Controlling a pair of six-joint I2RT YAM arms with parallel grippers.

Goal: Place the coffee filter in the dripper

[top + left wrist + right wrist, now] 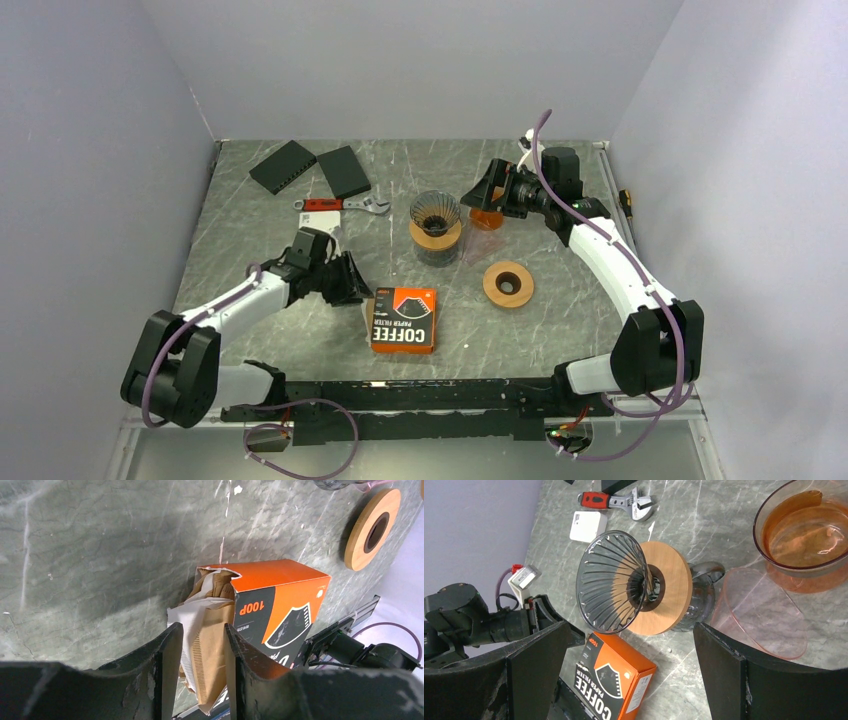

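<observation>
Early: your L gripper (202, 635) straddles filter (200, 611) poking from box (280, 595), can't tell if clamped; R gripper (629, 630) wide apart by dripper (611, 582); dripper empty, pull + seat remain

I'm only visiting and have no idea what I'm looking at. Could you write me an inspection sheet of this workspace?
Surface: grey marbled table with pale veins.
Job's things: orange filter box lying flat, one end open, paper filters sticking out; dripper upright, no filter in it.
Clutter: wooden ring, wrench, two black blocks, orange glass bowl, small white box.
Tools: left tool straddles the filters, grip unclear; right tool wide open, holding nothing, near the dripper.
Cables: purple cables run along both arms.
Surroundings: plain pale walls on three sides.
</observation>
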